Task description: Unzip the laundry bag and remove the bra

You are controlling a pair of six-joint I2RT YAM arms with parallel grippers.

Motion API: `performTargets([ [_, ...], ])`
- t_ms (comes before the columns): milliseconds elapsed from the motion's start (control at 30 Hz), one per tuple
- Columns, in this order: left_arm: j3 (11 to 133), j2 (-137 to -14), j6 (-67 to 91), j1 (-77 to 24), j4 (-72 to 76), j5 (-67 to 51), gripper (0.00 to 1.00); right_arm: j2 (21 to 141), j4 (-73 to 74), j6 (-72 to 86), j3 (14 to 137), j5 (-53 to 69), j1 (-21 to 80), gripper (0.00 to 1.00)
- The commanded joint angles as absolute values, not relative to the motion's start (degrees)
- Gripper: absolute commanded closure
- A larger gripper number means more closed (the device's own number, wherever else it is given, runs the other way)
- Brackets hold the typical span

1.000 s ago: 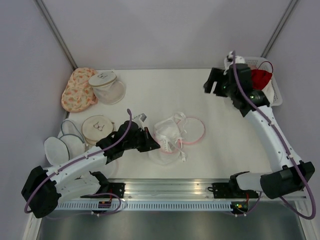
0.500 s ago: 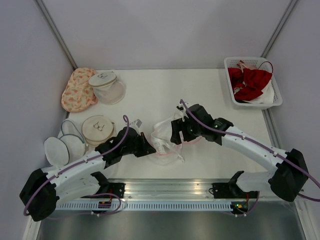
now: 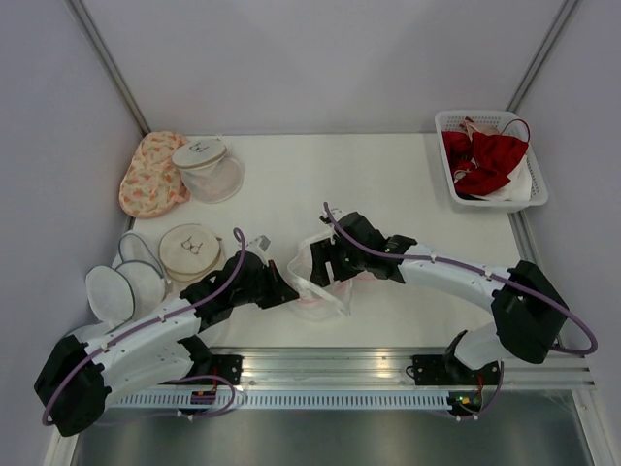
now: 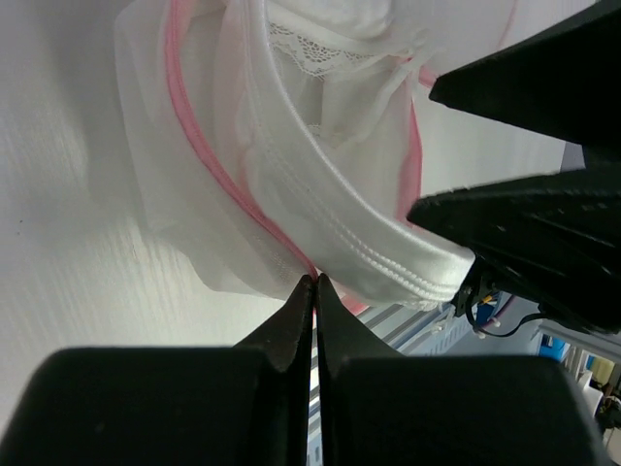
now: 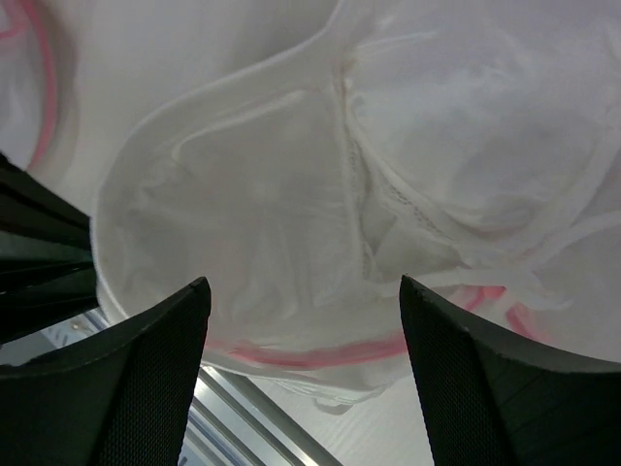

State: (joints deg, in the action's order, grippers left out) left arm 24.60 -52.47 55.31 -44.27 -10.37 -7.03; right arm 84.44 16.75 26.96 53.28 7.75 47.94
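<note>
At the counter's (image 3: 291, 184) lower centre, the left pincer (image 4: 312, 282) pinches the apparently unzipped laundry bag's (image 3: 312, 294) pink rim while the right pincer (image 5: 303, 286), spread wide, hovers over the white bra (image 5: 456, 136), seemingly its next grasp.

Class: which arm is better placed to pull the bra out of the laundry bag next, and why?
Right. The right gripper hangs open directly over the white bra inside the laundry bag, while the left gripper is shut, pinching the bag's pink rim, probably to anchor it.
</note>
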Motion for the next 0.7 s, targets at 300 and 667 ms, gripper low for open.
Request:
performTargets([
  [300, 24.43, -52.29, 56.95, -43.86, -9.32, -5.01, 0.98, 75.32, 15.2, 28.48, 57.13, 8.87, 52.03, 0.19],
  [667, 24.17, -50.63, 57.22, -43.95, -9.75, -4.83, 0.98, 82.7, 15.81, 27.78, 59.59, 5.29, 58.18, 0.43],
])
